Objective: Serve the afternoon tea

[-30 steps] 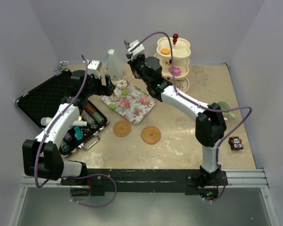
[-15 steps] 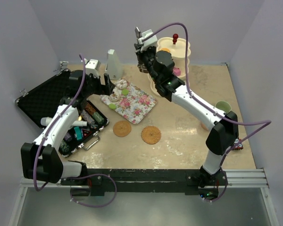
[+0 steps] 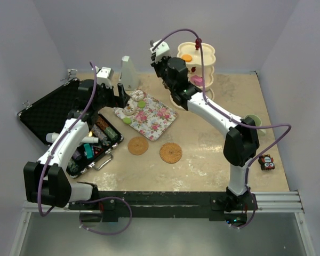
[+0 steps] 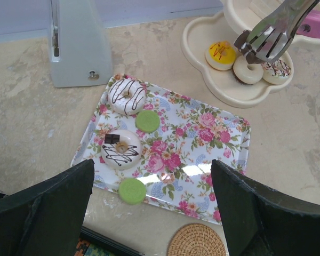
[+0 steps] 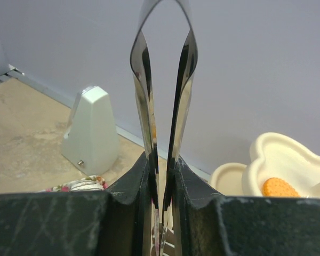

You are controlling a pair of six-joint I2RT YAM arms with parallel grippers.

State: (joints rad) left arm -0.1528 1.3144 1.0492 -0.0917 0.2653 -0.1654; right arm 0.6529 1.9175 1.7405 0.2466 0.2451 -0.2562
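I judge I'm mid-stocking: my right hand (image 5: 160, 178) clenches silver metal tongs (image 4: 273, 31) over a white toy donut (image 4: 242, 73) on the bottom tier of the cream three-tier stand (image 4: 196, 40); next, the chocolate-drizzled donuts (image 4: 121, 152) on the floral tray (image 4: 202, 154) below my released left hand (image 4: 152, 173).

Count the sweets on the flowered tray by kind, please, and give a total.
White donuts: 2
Green discs: 2
Total: 4
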